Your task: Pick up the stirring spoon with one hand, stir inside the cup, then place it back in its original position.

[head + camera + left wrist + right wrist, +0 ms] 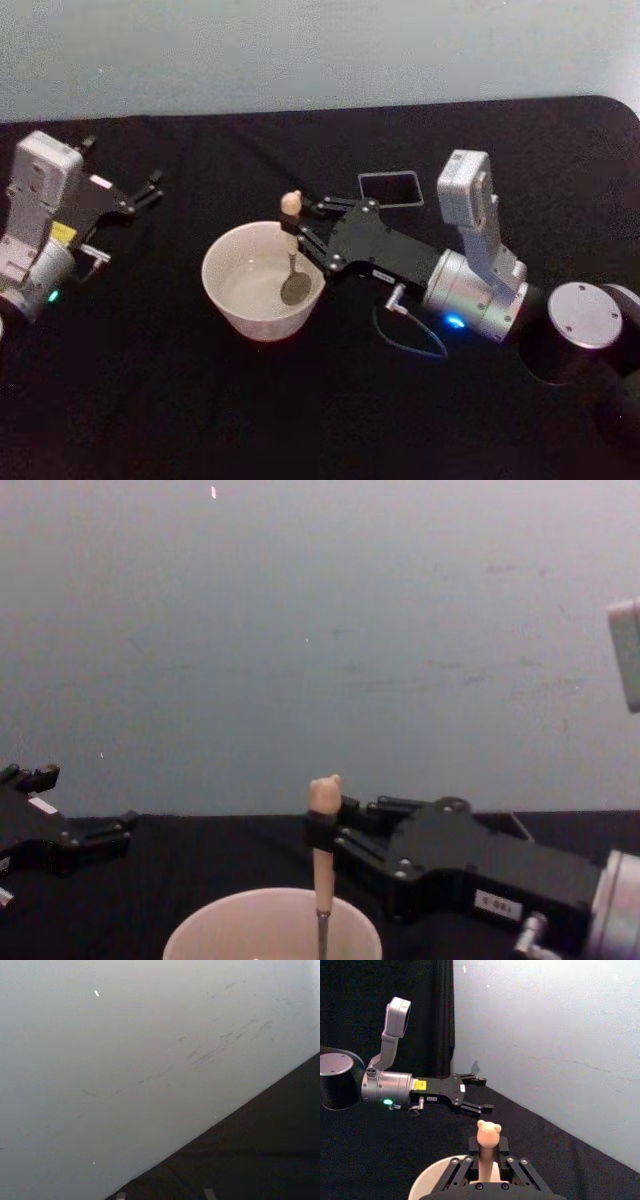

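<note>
Fingertips (320, 831) of the right gripper (296, 230) pinch the pale handle of the stirring spoon (291, 262) just under its bear head, so the hand is closed narrow on the spoon. From that grip the spoon hangs close to upright over the cup (222, 295). Its metal bowl is down inside, near the wall on the gripper's side; whether it touches the bottom cannot be told.

Stirring looks to be the step in hand. The next move calls for small circles clear of the thin rim. After that come a lift out of the cup and a carry to the dark holder (390, 187), which sits beyond the cup, behind the gripper's body.

Apart from the spoon's bowl the cup looks empty; no liquid can be made out. The holder shows nothing inside. The left gripper (152, 188) is parked well away from the cup on the robot's left, jaws apart.
</note>
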Robot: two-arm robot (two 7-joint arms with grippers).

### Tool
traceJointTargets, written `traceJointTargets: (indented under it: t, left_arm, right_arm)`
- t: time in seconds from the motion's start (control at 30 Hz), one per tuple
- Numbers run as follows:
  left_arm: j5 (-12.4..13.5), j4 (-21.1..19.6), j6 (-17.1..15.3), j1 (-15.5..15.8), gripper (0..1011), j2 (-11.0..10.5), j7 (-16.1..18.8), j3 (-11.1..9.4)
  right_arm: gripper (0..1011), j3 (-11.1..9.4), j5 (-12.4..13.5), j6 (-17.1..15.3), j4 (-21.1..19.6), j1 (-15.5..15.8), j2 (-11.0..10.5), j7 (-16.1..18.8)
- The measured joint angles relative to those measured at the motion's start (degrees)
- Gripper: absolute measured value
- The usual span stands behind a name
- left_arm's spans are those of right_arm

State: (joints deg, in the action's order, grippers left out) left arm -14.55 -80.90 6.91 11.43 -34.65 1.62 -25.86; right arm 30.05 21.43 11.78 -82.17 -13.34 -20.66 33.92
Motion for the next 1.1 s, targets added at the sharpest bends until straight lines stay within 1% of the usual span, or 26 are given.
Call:
traceJointTargets:
  t: [0.27,0.5,0.8,1.1]
  left_arm:
    - [0.00,0.00,0.00,0.00,1001,0.00,0.00,0.00]
    - [0.00,0.00,0.00,0.00,1001,0.00,0.00,0.00]
    - [0.00,0.00,0.00,0.00,1001,0.00,0.00,0.00]
    - [0.00,0.00,0.00,0.00,1001,0.00,0.00,0.00]
  right_arm:
    - [214,-0.58,0.65,0.04,-2.47,1.45,-1.58,0.72]
    - [214,-0.26,1.04,-0.17,-3.78,2.28,-2.24,1.32]
    - [214,0.89,1.06,-0.62,-4.05,2.52,-2.11,1.90]
    - [212,2.29,1.06,-0.69,-3.37,1.71,-1.09,2.40]
